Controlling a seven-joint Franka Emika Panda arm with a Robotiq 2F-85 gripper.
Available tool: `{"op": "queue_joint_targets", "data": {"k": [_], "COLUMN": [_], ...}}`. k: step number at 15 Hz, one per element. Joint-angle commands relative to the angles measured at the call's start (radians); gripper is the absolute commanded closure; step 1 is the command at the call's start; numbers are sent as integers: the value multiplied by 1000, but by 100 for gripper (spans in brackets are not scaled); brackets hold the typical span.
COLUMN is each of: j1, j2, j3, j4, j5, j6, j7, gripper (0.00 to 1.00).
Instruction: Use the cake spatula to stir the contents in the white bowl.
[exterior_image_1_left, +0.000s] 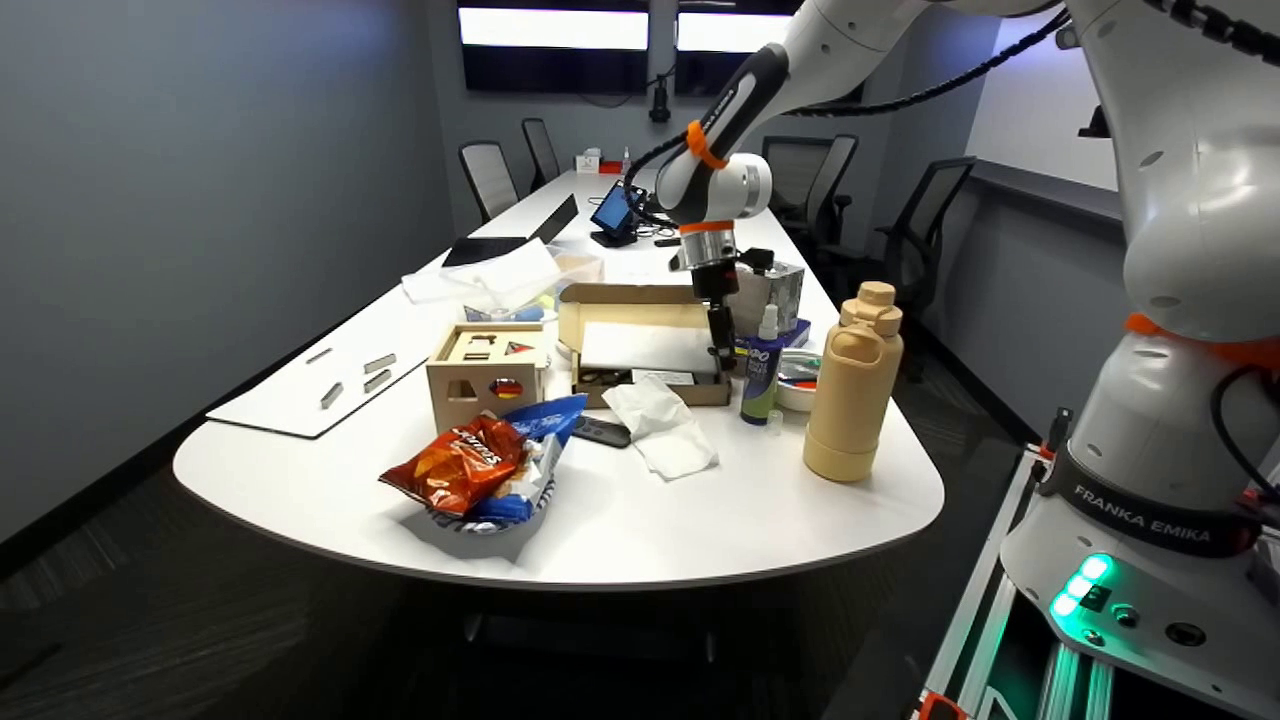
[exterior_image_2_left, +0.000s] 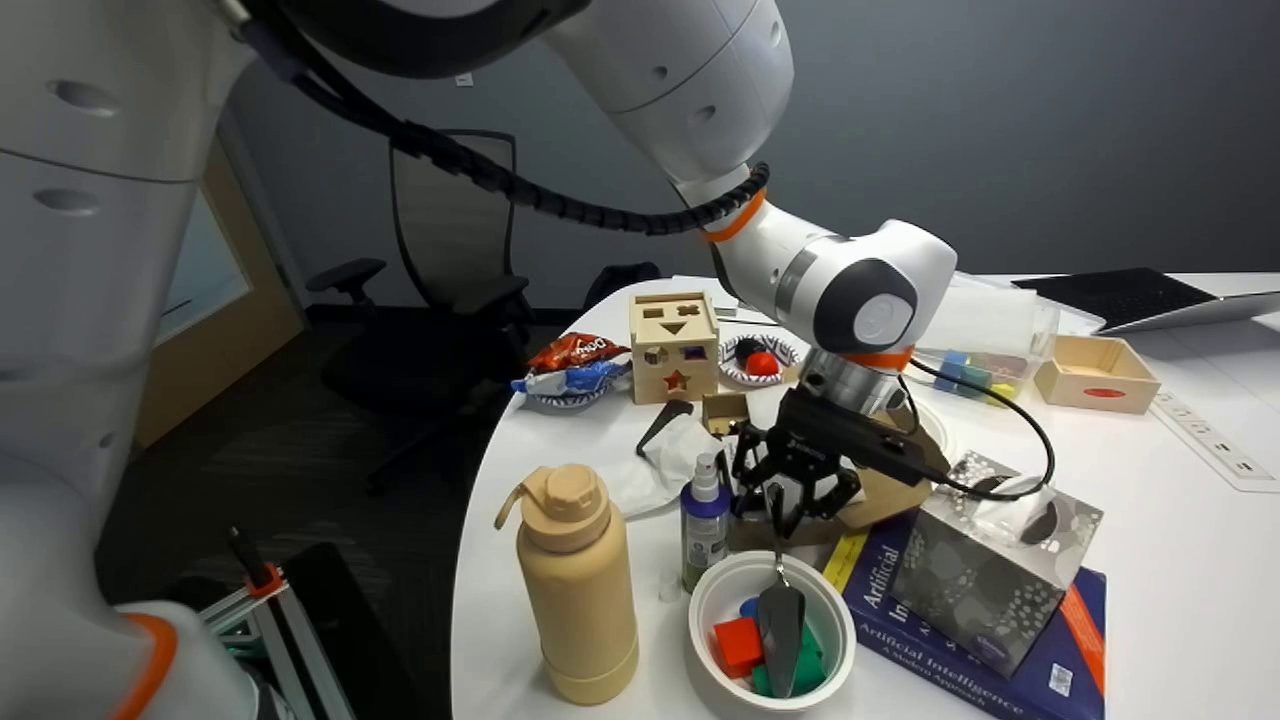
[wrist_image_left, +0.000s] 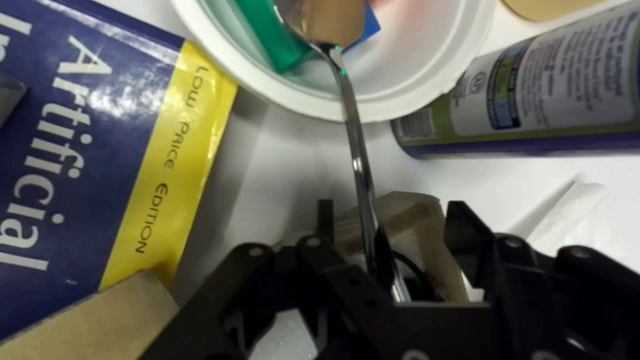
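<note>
The white bowl (exterior_image_2_left: 703, 640) stands near the table edge and holds red, green and blue blocks. It also shows in an exterior view (exterior_image_1_left: 796, 399) and at the top of the wrist view (wrist_image_left: 310, 106). The metal cake spatula (exterior_image_2_left: 780, 630) rests with its blade on the blocks, and its handle leans over the rim toward my gripper. In the wrist view, the spatula handle (wrist_image_left: 357, 150) runs between my fingers. My gripper (wrist_image_left: 393, 220) is open around the handle, with gaps on both sides. It also shows in both exterior views (exterior_image_1_left: 721, 345) (exterior_image_2_left: 768, 503). The handle's end is hidden by the gripper.
A spray bottle (exterior_image_2_left: 705, 530) and tall tan bottle (exterior_image_2_left: 580, 590) stand beside the bowl. A blue book (exterior_image_2_left: 900, 610) bearing a tissue box (exterior_image_2_left: 985, 580) lies on its other side. An open cardboard box (exterior_image_1_left: 655, 392) is below the gripper, near a napkin (exterior_image_1_left: 662, 425) and wooden shape box (exterior_image_1_left: 487, 375).
</note>
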Motion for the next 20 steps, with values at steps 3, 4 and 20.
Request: {"op": "queue_joint_targets", "data": {"k": [3, 4, 20], "j1": [-17, -17, -21], "j2": [7, 7, 9], "j3": [7, 7, 9], "j4": [30, 31, 44], "j5": [22, 22, 25], "j6": [-29, -29, -29], "j7": [-21, -21, -22], "gripper": [40, 42, 100]}}
